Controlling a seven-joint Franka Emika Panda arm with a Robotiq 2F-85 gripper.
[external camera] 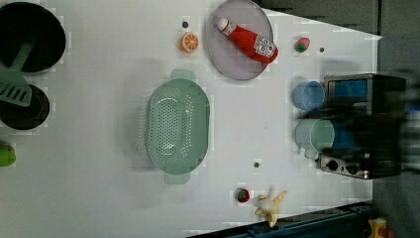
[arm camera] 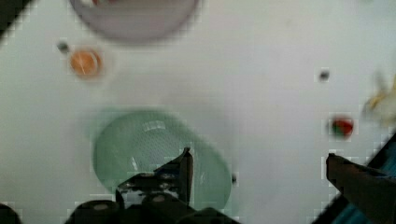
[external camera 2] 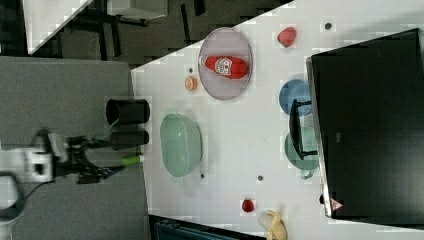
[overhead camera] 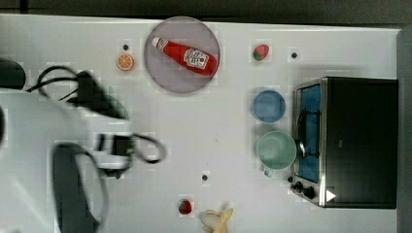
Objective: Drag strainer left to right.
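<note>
Nothing is dragged yet. The gripper (arm camera: 257,163) hangs with jaws spread wide (holding nothing) above the table, and the strainer (arm camera: 159,154) sits just below it, untouched; the grab and whole drag remain.

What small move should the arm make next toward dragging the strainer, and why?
Probably lower the gripper onto the near rim of the strainer. In the wrist view the jaws stand wide open with nothing between them, above the strainer's edge. In the left view the strainer sits free on the white table, far from the mug and toaster oven.
</note>
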